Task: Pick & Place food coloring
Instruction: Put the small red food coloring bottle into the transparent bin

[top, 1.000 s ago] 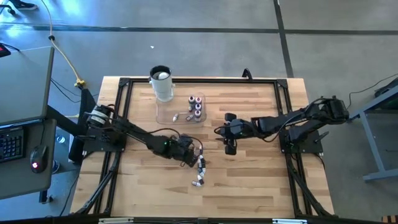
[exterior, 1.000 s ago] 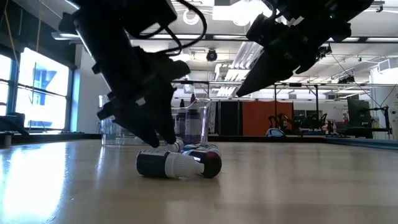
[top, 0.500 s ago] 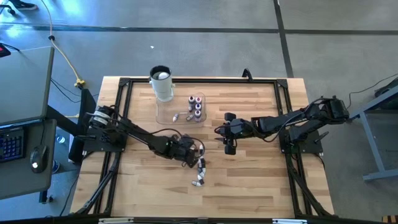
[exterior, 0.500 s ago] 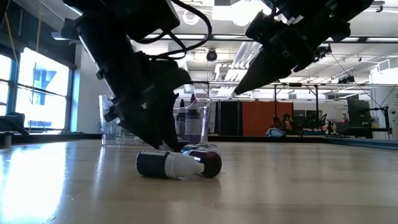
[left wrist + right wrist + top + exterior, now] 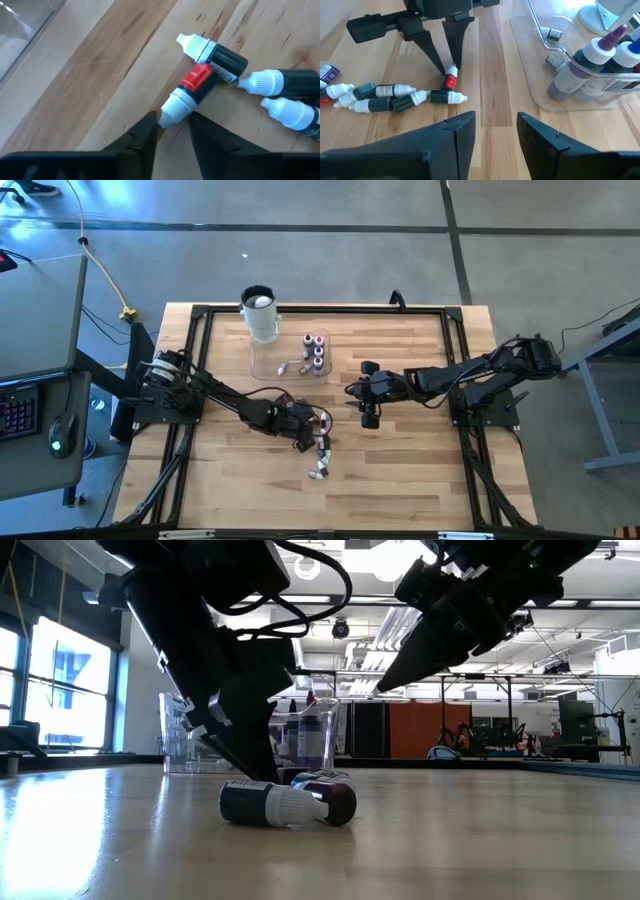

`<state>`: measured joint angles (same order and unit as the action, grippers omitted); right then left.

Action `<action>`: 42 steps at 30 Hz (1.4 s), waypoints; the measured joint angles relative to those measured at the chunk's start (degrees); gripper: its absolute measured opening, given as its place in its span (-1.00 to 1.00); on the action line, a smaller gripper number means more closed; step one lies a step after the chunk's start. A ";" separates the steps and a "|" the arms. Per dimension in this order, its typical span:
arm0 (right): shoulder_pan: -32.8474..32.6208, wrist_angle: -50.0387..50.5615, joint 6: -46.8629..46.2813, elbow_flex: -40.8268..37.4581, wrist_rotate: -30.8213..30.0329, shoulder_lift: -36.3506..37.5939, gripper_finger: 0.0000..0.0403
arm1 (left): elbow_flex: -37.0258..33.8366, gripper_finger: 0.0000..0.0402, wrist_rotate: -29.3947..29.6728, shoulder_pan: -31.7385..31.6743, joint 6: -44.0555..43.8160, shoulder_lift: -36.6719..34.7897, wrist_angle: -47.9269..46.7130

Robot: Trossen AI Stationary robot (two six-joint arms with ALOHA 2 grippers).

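Toward the table's (image 5: 420, 480) front edge, loose food coloring bottles (image 5: 320, 460) lay clustered on the bare wood. At their far end, the left gripper (image 5: 172, 127) pinched the white tip of a red-labelled bottle (image 5: 192, 87). Mid-table, the right gripper (image 5: 369, 418) hung with fingers spread, empty. Farther back, the clear tray (image 5: 268, 366) held several upright and fallen bottles, just before the white cup (image 5: 260, 315).

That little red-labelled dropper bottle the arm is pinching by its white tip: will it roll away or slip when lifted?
The red-labelled bottle lies on its side and looks round, so a nudge could roll it. The left end effector grips only its tapered white cap, which might slip. A neighbouring black bottle touches it and may shift too.
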<state>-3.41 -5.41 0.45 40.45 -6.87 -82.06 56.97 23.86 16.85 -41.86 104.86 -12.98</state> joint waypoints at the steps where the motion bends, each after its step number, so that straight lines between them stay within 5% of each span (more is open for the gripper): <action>1: 0.01 0.00 0.00 0.00 0.00 0.00 -0.32 | 0.00 -0.52 -0.07 0.01 0.49 0.00 0.03; 11: 0.03 0.02 2.02 0.00 2.60 0.00 -0.32 | 0.00 -0.89 -4.09 -0.03 2.84 0.00 1.46; 15: 0.03 -0.04 0.07 0.00 7.46 -0.91 -0.32 | 0.00 -0.90 -3.26 -0.01 2.85 0.00 1.61; 20: 1.75 -2.60 -0.21 0.00 4.87 -6.83 -0.32 | -0.02 -0.90 -4.04 -0.42 3.16 0.09 3.48; 30: 5.33 -11.91 -1.85 0.00 17.34 -18.13 -0.32 | 0.00 -0.90 -5.46 -1.54 -4.83 0.07 2.72; 42: 5.32 -14.10 -1.45 0.00 17.38 -19.15 -0.32 | 0.02 -0.90 -7.32 -2.13 -0.15 -0.02 2.51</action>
<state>1.91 -19.51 -1.00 40.45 10.50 -101.21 56.99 16.54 14.73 -42.01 104.84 -10.47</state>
